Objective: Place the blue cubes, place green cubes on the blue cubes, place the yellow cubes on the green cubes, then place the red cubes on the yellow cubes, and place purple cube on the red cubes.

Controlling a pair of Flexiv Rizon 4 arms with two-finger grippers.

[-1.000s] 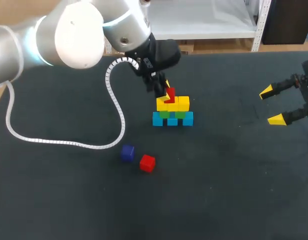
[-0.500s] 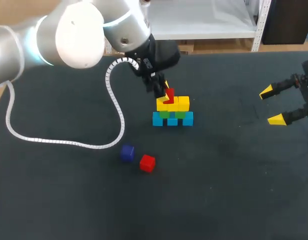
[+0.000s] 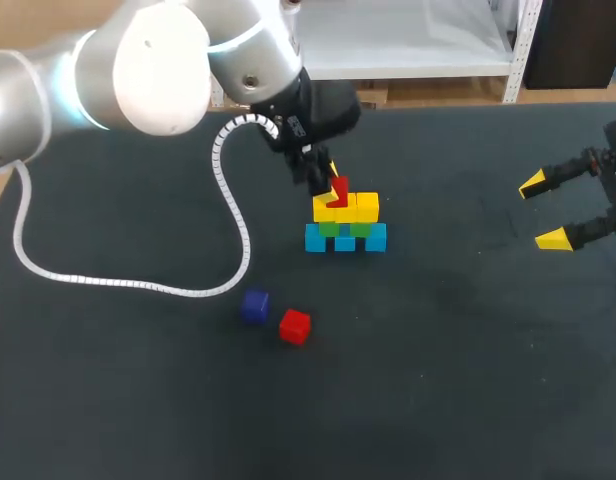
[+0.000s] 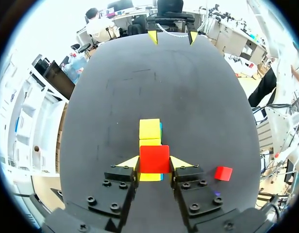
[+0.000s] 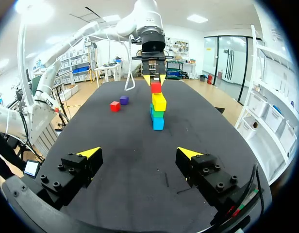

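Closest to the robot, a loose red cube and the purple cube sit just beside each other on the dark table, well apart from the stack. A white coiled cable hangs in the air over the cloth to their left.

Further in stands the stack: blue cubes at the bottom, green cubes between them and the yellow cubes on top. The left gripper is clamped on the held red cube, a yellow tip pressed to each side, at the yellow row's left end. Whether the cube touches that row I cannot tell. From the left wrist, it hides the near yellow cubes, and only a sliver of blue shows. A small white mark on the wrist housing is too small to read.

Off to the right, the right gripper hangs with its fingers spread, holding nothing.
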